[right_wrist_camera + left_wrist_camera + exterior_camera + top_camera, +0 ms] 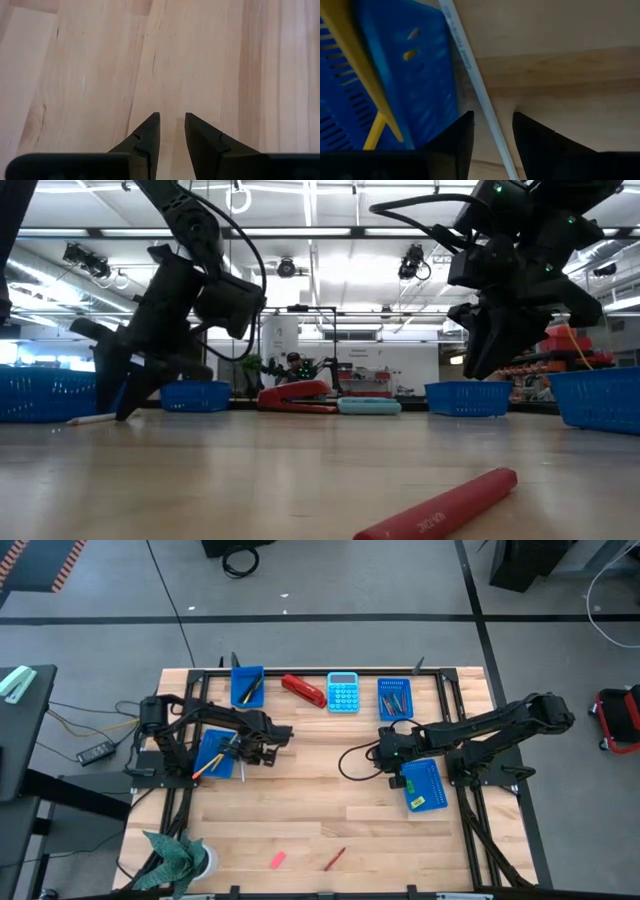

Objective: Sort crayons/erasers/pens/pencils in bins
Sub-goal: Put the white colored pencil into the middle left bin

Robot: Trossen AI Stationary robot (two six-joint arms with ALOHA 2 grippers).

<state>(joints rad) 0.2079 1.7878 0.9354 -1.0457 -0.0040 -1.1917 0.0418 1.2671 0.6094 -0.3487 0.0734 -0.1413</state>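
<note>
Left gripper (492,137) is spread with a white pencil (470,70) lying between its fingers, not pinched, just beside the left blue bin (415,95) holding yellow pencils (355,60). Arm's bent low over it. Right gripper (172,132) hovers over bare table (90,75), fingers slightly parted, empty.

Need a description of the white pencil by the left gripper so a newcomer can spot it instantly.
Start at the blue bin on the table's left side, under the left arm. Along that bin's right wall, on bare wood, lies the white pencil, passing between the open fingers of the left gripper. It is the only white stick; the pencils in the bin are orange and yellow.
</note>
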